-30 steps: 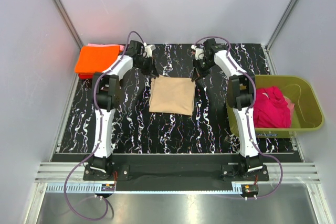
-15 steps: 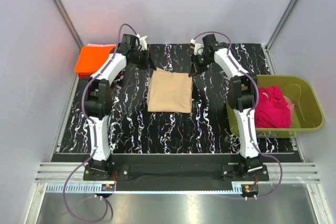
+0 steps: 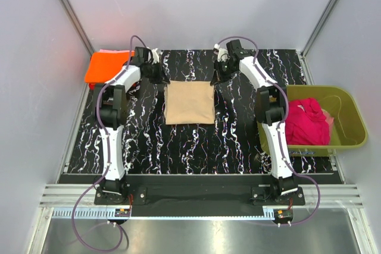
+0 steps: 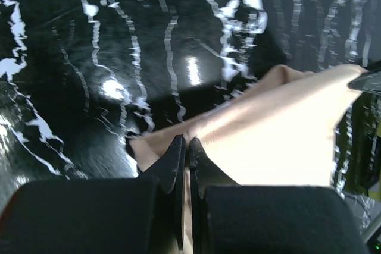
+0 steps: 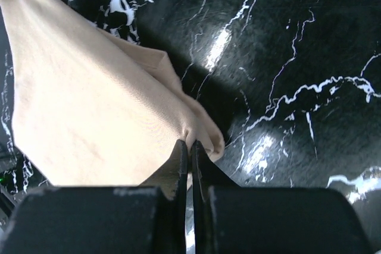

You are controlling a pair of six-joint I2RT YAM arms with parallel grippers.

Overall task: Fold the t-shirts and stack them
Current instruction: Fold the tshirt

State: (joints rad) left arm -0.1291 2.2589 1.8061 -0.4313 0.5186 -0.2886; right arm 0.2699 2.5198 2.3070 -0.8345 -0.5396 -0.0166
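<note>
The tan-beige t-shirt (image 3: 189, 103) lies folded into a rectangle in the middle of the table. My left gripper (image 3: 165, 80) is shut on its far left corner (image 4: 178, 138), and my right gripper (image 3: 214, 79) is shut on its far right corner (image 5: 196, 132). In both wrist views the cloth (image 4: 280, 135) stretches taut away from the closed jaws (image 5: 89, 111). A folded bright orange t-shirt (image 3: 105, 66) rests at the far left of the table. A crumpled magenta-red t-shirt (image 3: 306, 122) sits inside the tub.
The olive-green plastic tub (image 3: 352, 116) stands at the right edge of the table. The black marbled tabletop (image 3: 196, 147) is walled in by grey panels behind and at both sides.
Both grippers have drawn the tan-beige t-shirt leftward and toward the back of the table. The left arm has swung further toward the orange t-shirt.
</note>
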